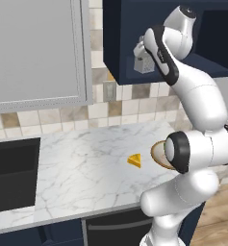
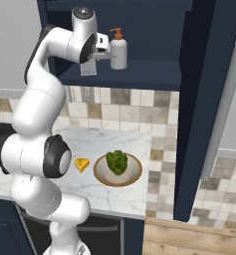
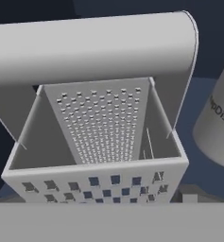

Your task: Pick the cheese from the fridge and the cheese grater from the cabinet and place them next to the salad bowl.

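The cheese grater (image 1: 144, 64) (image 2: 88, 68) (image 3: 101, 132), grey metal with a wide handle on top, stands upright on the shelf of the navy cabinet (image 1: 119, 43) (image 2: 154, 74). My gripper (image 1: 142, 52) (image 2: 97, 53) is open. It is right by the grater, and nothing is between its fingers. The yellow cheese (image 1: 134, 161) (image 2: 81, 164) wedge lies on the marble counter, just left of the salad bowl (image 2: 101, 179) (image 1: 157, 153). The bowl is light with a brown rim and holds green leaves. I cannot tell whether the grey slab at the far right is the fridge.
A white soap bottle (image 2: 118, 50) (image 3: 217, 123) with an orange pump stands on the same shelf, right beside the grater. A light grey wall cabinet (image 1: 38, 48) hangs at the left above a dark sink (image 1: 12, 173). A tall navy panel (image 2: 209, 99) bounds the counter on the right.
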